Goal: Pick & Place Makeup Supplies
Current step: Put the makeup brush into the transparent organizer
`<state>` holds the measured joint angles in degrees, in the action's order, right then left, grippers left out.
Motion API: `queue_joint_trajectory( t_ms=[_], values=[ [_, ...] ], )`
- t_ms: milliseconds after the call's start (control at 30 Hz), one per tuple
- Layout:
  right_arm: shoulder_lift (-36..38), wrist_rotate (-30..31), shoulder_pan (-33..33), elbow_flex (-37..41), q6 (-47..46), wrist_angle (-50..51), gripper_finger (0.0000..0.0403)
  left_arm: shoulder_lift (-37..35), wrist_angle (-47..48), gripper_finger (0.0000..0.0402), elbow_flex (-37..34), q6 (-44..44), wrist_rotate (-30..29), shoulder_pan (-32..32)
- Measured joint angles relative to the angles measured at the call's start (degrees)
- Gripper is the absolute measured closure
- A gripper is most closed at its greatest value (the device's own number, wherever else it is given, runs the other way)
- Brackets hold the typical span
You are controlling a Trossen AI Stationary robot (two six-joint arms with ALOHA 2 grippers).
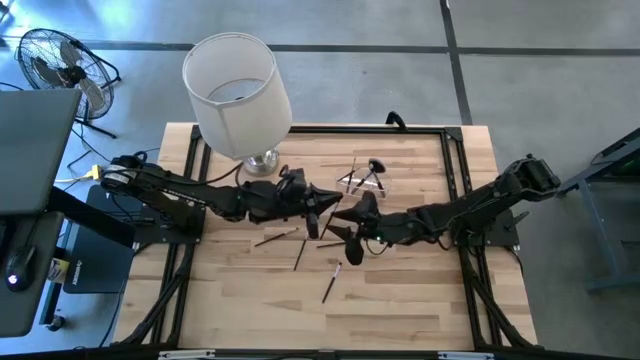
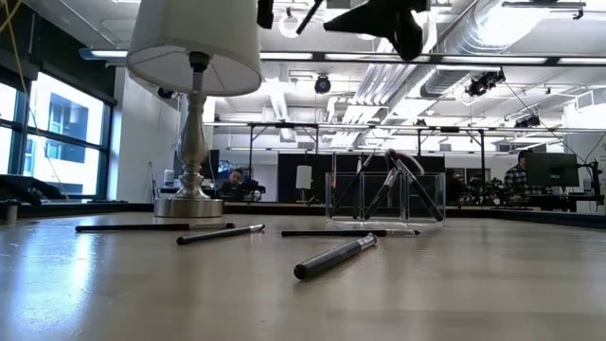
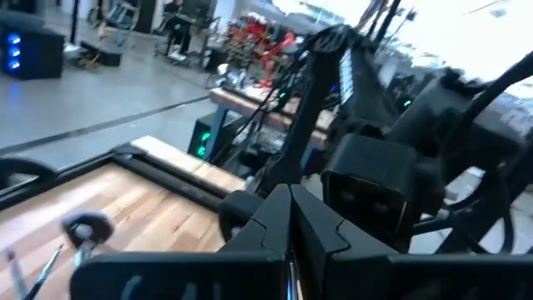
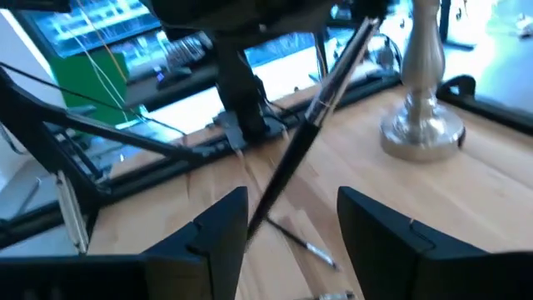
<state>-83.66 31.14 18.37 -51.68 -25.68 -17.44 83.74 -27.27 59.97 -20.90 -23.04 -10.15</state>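
Note:
My left gripper (image 1: 325,207) is above the table's middle, shut on a dark makeup brush (image 4: 321,104) with a silver ferrule. My right gripper (image 4: 287,200) is open just beside it (image 1: 345,238). The brush slants down between its fingers. Four more brushes lie flat on the wood (image 1: 275,238) (image 1: 300,252) (image 1: 332,282); the nearest shows large in the low view (image 2: 336,256). A clear holder (image 2: 385,197) toward the far edge (image 1: 362,180) has a few brushes leaning inside it. My left gripper pinches the brush between its two shut fingers (image 3: 291,221); the right wrist view shows it holding near the brush's upper end (image 4: 362,37). The brush is lifted clear of the table and hangs slanted below the fingers. My right gripper's finger (image 4: 225,225) is close to the brush's lower end (image 4: 254,225); I cannot tell whether they touch.
A table lamp with a white shade (image 1: 237,95) stands on its silver base (image 1: 262,160) at the far left of the table, close behind my left arm. A black frame (image 1: 455,150) runs along the table's edges. Bare wood lies toward the near edge.

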Motion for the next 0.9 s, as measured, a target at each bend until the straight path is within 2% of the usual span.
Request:
queue_joint_trajectory(
  t_ms=[200,433,600,800,900],
  values=[
    [0.0,-2.2,0.0,0.1,4.5,-7.5,0.0222,0.0,-1.8,0.0401,0.0,0.1,2.0,0.0],
    [0.0,-2.0,-0.1,0.1,3.4,-9.1,0.0233,0.0,-2.9,0.0401,0.0,0.1,3.2,0.0],
    [0.0,-2.2,-0.1,0.1,3.7,-10.8,0.0286,0.0,-3.3,0.0401,0.0,0.0,4.6,0.0],
    [0.0,-2.8,-0.1,0.1,4.9,-10.4,0.0381,0.0,-3.6,0.0401,0.0,-0.2,5.3,-0.1],
    [0.0,-2.6,-0.1,0.1,5.0,-9.9,0.0386,0.0,-3.4,0.0401,0.0,-0.1,6.4,0.0]
  ],
)
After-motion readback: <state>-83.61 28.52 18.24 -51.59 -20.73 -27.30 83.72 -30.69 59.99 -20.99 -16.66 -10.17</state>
